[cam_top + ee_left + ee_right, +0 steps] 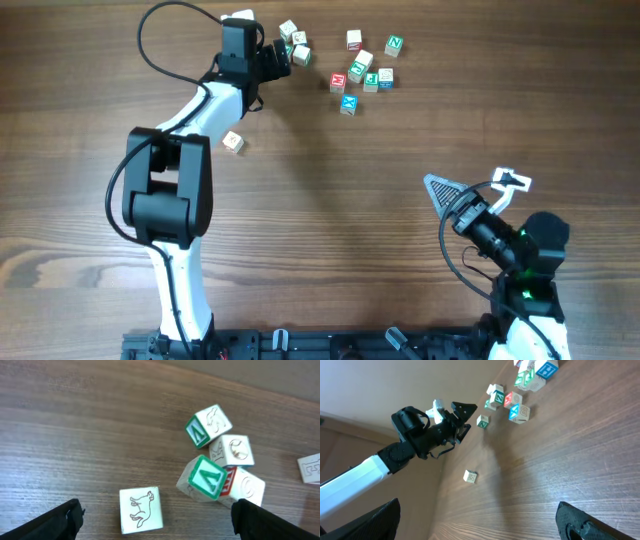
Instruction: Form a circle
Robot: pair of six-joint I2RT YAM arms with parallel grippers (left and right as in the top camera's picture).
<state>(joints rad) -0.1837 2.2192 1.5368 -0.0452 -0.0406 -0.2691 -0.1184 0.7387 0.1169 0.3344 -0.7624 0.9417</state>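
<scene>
Sitting scattered along the far side of the brown wooden worktop, the small wooden letter cubes form no circle yet. One pale animal-printed cube lies right inside the wide-open left claw. The right claw, wide too, hangs well apart.

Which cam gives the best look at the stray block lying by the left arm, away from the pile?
Overhead. The stray block lies unobstructed on bare wood beside the left arm, seen from straight above, though small. Right wrist shows it too, but oblique and tiny. Left wrist doesn't have it in frame.
</scene>
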